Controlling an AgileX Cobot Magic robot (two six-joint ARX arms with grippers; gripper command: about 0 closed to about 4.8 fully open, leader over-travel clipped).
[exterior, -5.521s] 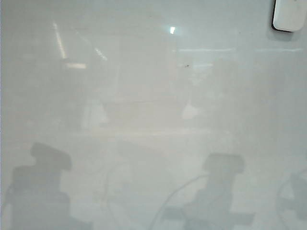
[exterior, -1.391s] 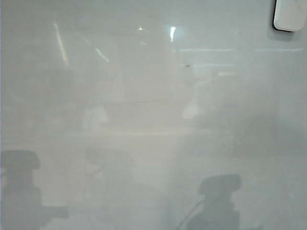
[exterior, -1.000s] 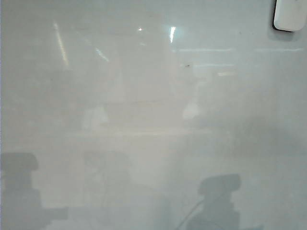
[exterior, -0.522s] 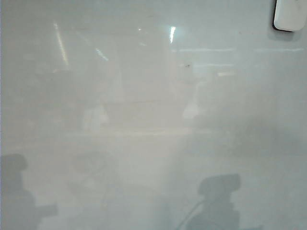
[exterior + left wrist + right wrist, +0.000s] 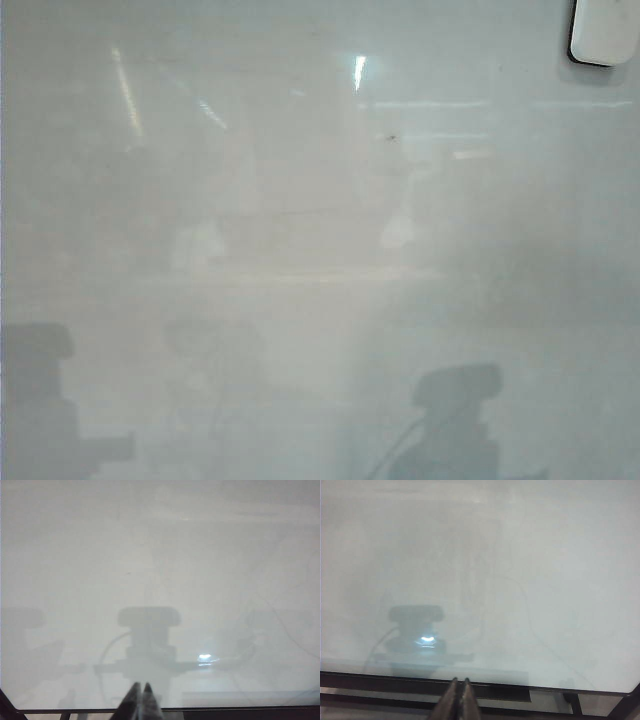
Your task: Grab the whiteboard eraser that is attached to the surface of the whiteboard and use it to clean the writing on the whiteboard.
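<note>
Wide open whiteboard here, glossy and bare across the middle. Only 1 obstacle: the whiteboard eraser tucked at 1 o'clock. Left gripper and right gripper, both pinched together, sit at the 6 o'clock edge.

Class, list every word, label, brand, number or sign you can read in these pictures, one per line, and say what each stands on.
None: no readable text appears in any view.
Whiteboard: only reflections, shadows and a tiny dark speck; no red writing can be made out.
Whiteboard eraser, at the board's far right corner: plain white, no label visible.
Left pincer and right pincer, both shut at the near edge: unmarked.
</note>
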